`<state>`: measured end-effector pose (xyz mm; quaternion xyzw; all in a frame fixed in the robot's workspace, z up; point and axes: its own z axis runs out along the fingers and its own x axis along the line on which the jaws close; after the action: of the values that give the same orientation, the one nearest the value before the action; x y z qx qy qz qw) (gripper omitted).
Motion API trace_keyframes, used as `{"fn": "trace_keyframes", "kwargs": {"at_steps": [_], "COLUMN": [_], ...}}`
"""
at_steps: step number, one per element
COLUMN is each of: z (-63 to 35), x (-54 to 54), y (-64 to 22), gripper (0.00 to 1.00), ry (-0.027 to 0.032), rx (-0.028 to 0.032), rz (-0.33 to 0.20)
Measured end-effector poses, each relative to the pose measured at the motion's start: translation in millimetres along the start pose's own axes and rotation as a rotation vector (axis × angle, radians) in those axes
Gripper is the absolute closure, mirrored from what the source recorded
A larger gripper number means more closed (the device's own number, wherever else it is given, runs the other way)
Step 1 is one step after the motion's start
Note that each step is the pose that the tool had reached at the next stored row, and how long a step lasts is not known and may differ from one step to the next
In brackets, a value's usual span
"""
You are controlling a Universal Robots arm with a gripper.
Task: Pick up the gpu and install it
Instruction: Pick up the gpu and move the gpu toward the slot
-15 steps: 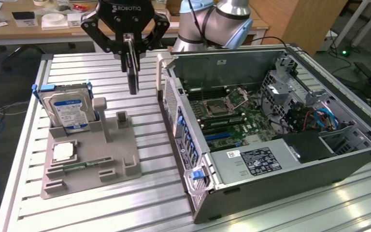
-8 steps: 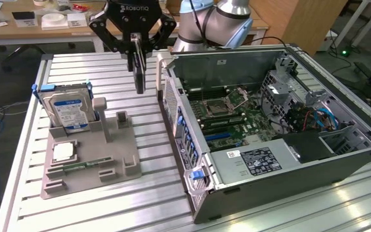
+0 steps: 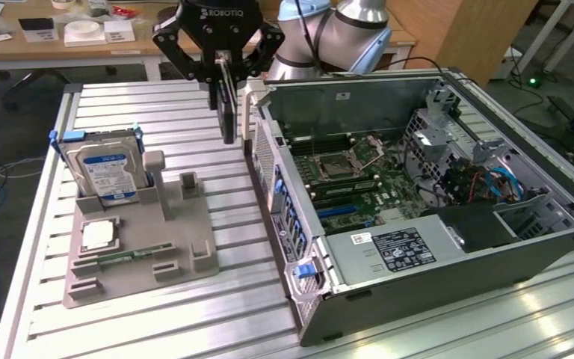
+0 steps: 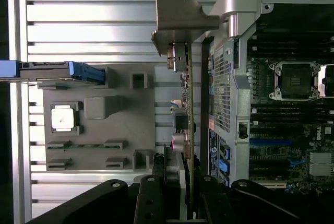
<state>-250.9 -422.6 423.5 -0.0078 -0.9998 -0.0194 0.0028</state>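
Exterior view: the gripper [image 3: 225, 71] is clenched on the gpu [image 3: 229, 112], which hangs edge-down over the table [image 3: 117, 321] near its far edge, just beside the computer case [image 3: 417, 284]. Wrist view: its metal bracket [image 4: 180, 18] sits close to the case wall, so a slight sideways drift could snag it.

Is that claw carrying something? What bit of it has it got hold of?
Yes: the claw grips the gpu, a thin dark card hanging on edge beside the open computer case, pinched by its upper edge.
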Motion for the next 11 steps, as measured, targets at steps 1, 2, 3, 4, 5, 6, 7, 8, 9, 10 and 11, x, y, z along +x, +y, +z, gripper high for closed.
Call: {"fn": "trace_keyframes", "kwargs": {"at_steps": [1,2,3,4,5,6,7,8,9,10,11], "z": [0.0,0.0,0.0,0.0,0.0,-0.1,-0.1,-0.1,0.0,-0.1,-0.1], "x": [-1.7,-3.2,-4.7,-6.1,-7.6,-9.1,-10.7,-12.1,-13.5,-14.9,-16.3], "y": [0.0,0.0,0.1,0.1,0.1,0.2,0.2,0.2,0.2,0.3,0.3], "gripper": [0.72,0.72,0.72,0.72,0.72,0.72,0.72,0.72,0.72,0.72,0.72], "ry": [0.0,0.0,0.0,0.0,0.0,0.0,0.0,0.0,0.0,0.0,0.0], "rx": [0.0,0.0,0.0,0.0,0.0,0.0,0.0,0.0,0.0,0.0,0.0], "rz": [0.0,0.0,0.0,0.0,0.0,0.0,0.0,0.0,0.0,0.0,0.0]}}
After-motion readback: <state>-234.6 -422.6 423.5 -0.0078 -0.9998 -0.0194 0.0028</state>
